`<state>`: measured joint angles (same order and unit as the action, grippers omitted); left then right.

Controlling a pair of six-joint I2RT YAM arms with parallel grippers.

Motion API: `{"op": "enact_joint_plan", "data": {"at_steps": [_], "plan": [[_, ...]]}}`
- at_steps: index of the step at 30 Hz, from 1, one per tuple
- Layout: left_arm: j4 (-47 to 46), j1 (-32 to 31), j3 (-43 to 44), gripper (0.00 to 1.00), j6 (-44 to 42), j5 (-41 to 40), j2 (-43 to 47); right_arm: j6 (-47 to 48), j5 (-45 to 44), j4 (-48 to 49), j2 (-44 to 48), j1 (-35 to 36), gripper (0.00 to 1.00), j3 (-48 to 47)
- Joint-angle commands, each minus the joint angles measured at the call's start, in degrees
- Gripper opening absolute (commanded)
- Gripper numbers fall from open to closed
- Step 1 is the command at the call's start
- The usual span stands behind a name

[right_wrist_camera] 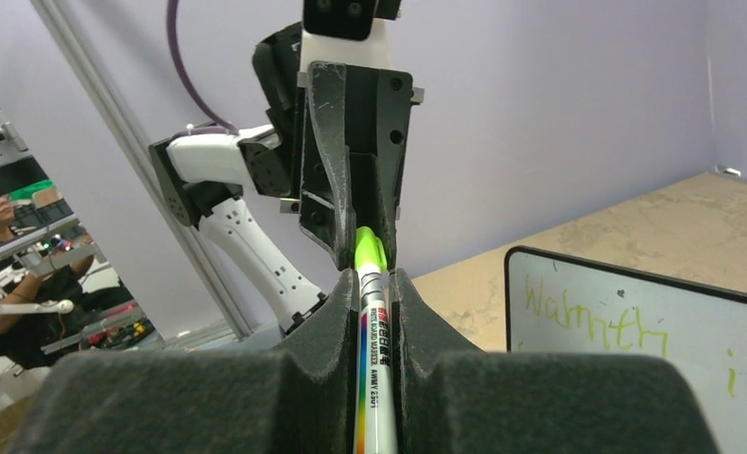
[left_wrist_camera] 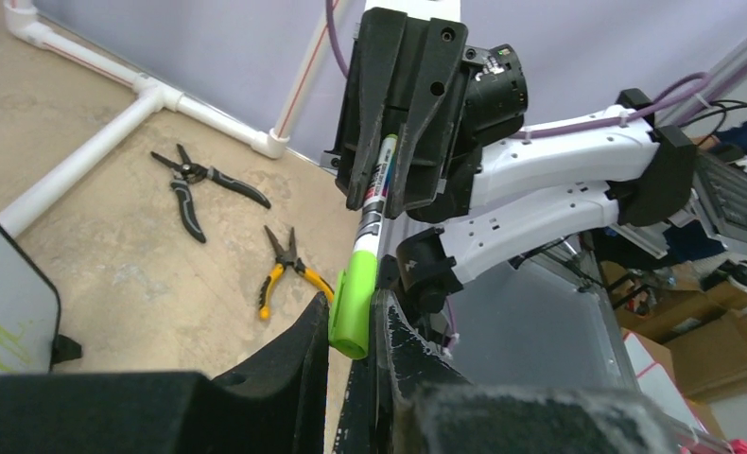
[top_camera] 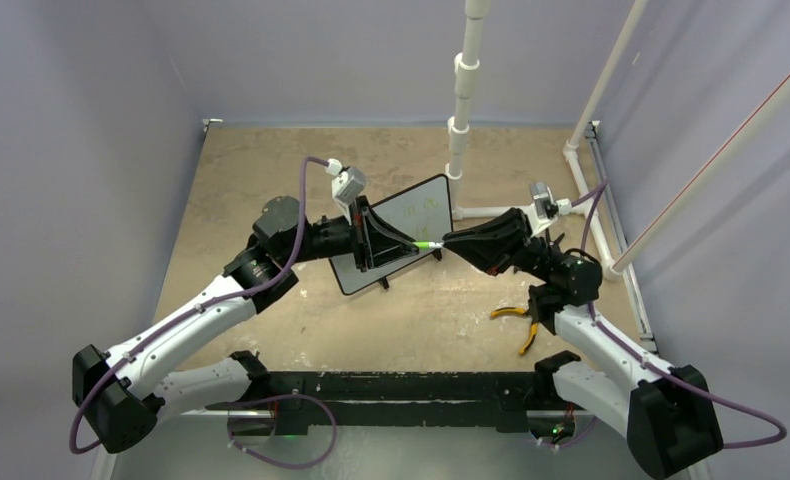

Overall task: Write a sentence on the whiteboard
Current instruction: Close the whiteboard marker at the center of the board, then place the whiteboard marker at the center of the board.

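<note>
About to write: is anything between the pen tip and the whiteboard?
Yes. The green cap covers the tip of the pen and is clamped in the left hand, which overlaps the whiteboard in the top view. The right hand grips the barrel.

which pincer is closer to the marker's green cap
Left. The left pincer is shut on the green cap itself. The right pincer grips the marker further along, on its white barrel, just short of the cap.
</note>
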<state>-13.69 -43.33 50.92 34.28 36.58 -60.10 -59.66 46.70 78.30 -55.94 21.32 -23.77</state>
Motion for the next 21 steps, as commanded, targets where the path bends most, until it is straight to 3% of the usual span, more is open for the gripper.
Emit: {"op": "enact_joint_plan", "data": {"at_steps": [1,6,9,14,21], "plan": [[8.7,-4.3,3.9,0.01,-5.8,-3.6,-2.8,7.3,-3.9,-12.2,2.4,3.1,0.0,-3.2],[19.3,-2.4,8.7,0.45,-11.7,-13.1,-1.2,20.8,-15.5,-40.2,10.9,3.1,0.0,-5.7],[23.8,-0.2,12.3,0.62,-13.9,-17.5,-1.5,27.3,-27.2,-55.9,15.9,3.1,0.0,-7.7],[27.6,2.7,17.8,0.75,-16.7,-24.0,-2.1,31.2,-32.7,-67.0,19.7,3.1,0.0,-6.4],[31.6,12.0,21.8,0.79,-18.5,-30.1,-6.0,31.7,-26.3,-69.0,12.4,3.1,0.02,-3.5]]}}
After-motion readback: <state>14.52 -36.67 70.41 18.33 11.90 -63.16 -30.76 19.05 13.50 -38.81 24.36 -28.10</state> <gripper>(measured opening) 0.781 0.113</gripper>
